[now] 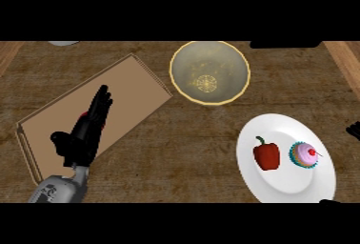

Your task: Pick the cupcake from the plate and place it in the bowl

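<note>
While the cupcake sits on the plate, the left robot hand rests flat-fingered, holding nothing, over the cutting board.

You have the cupcake, pink-frosted with a cherry on top in a teal wrapper, sitting on the right part of the white plate at the counter's right, while the empty yellowish bowl with a golden rim stands apart toward the far edge.
</note>
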Controlling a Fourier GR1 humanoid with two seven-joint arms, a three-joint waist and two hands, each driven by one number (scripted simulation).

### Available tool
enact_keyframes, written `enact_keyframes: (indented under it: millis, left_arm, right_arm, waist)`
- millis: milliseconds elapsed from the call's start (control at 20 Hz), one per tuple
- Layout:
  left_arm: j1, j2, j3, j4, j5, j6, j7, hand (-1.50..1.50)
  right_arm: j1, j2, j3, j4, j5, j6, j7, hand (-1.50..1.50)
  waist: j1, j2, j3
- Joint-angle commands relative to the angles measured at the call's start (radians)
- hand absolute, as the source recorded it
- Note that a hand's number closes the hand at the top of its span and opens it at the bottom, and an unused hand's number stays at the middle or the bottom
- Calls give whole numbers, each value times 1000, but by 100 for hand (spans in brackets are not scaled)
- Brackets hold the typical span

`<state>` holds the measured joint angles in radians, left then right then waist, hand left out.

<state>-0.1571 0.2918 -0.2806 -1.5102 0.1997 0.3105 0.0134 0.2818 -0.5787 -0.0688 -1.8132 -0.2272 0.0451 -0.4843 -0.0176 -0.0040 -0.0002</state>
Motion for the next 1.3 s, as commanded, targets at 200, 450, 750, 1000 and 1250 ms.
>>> enact_keyframes:
  millis: [200,450,750,1000,1250]
  left_arm:
    - [-17,-42,4,35,-20,-22,-14,0]
    - [5,-10,34,-5,-7,-57,8,0]
    - [-2,-22,42,-1,-28,-68,13,0]
    - [4,-41,59,-41,-59,-64,39,0]
    - [73,-82,38,-66,-117,-69,16,0]
  right_arm:
    - [-12,-161,-138,-144,-23,26,362,-150]
    - [-38,-210,-107,-112,-9,87,515,-150]
    - [-125,-235,-5,-84,64,144,679,-150]
    - [-115,-176,10,1,151,223,623,-150]
    - [-45,-94,-33,-16,200,285,554,-150]
  waist:
    - [11,4,-1]
    - [23,5,0]
    - [25,6,0]
    - [19,4,0]
    - [14,2,0]
